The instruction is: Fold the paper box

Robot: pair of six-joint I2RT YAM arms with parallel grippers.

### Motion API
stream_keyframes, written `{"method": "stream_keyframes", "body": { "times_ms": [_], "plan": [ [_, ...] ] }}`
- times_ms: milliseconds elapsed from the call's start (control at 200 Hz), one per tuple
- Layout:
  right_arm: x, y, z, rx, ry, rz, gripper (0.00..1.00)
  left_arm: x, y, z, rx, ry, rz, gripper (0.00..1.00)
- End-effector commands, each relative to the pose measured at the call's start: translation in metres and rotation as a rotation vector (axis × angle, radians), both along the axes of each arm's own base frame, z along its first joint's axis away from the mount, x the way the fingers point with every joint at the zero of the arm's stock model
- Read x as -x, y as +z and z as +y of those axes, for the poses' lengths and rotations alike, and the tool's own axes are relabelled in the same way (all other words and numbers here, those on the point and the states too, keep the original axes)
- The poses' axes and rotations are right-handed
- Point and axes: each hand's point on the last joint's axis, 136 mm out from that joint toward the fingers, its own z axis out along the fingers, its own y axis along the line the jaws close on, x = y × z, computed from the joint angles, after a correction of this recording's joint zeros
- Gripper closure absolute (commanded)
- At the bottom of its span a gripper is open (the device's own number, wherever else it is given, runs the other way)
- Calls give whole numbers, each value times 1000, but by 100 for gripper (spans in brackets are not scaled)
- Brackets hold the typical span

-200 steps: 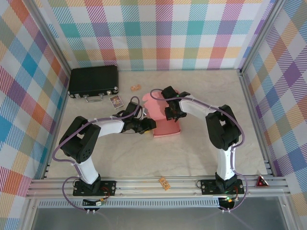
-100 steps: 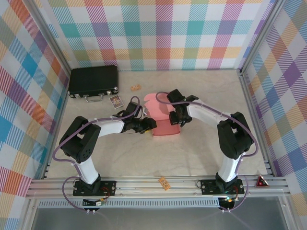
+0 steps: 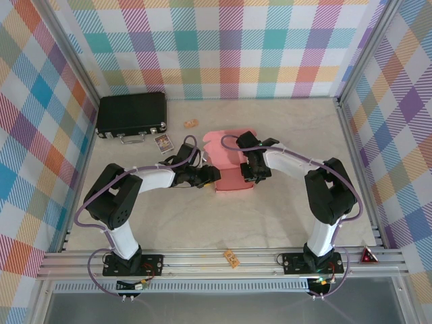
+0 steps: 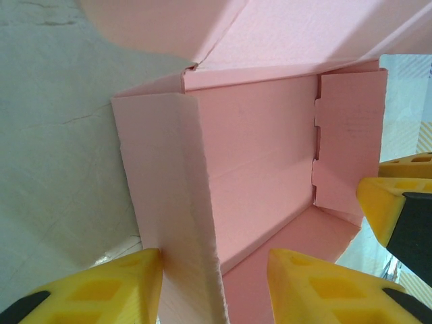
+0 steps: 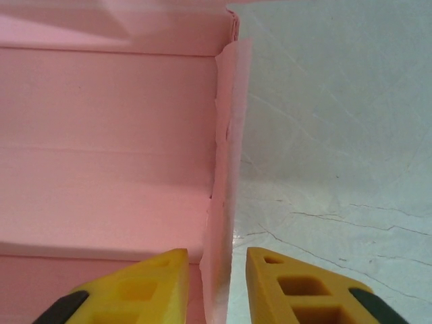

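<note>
The box (image 3: 233, 182) sits on the counter (image 3: 202, 223) at the centre of the top view. It is partly formed, and a flap reaches toward the top of the frame. The left end effector (image 4: 216, 287) is partly open astride the wall on the box's left edge, with one finger against the outside and the other clear of it inside. The right end effector (image 5: 217, 270) is almost closed around the thin wall on the right edge. I cannot tell whether it actually pinches the card.
</note>
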Motion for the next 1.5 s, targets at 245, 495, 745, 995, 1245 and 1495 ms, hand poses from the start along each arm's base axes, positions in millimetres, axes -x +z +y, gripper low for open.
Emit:
{"method": "stream_keyframes", "body": {
  "times_ms": [245,495,745,995,1245,1495],
  "plan": [
    [5,-14,-9,60,-17,43,79,9,-8,-4,-1,-23,28,55],
    [6,-23,-9,72,-15,61,88,9,-9,-5,-2,-24,31,55],
    [9,-30,-14,130,-10,78,88,9,-11,-5,-3,-26,40,55],
    [12,-37,-21,217,-5,98,88,8,-13,-6,-6,-25,45,56],
    [14,-43,-27,274,-13,114,87,7,-13,-6,-8,-26,44,56],
    [14,-49,-35,336,-42,119,88,7,-13,-6,-9,-26,45,56]
  ]
}}
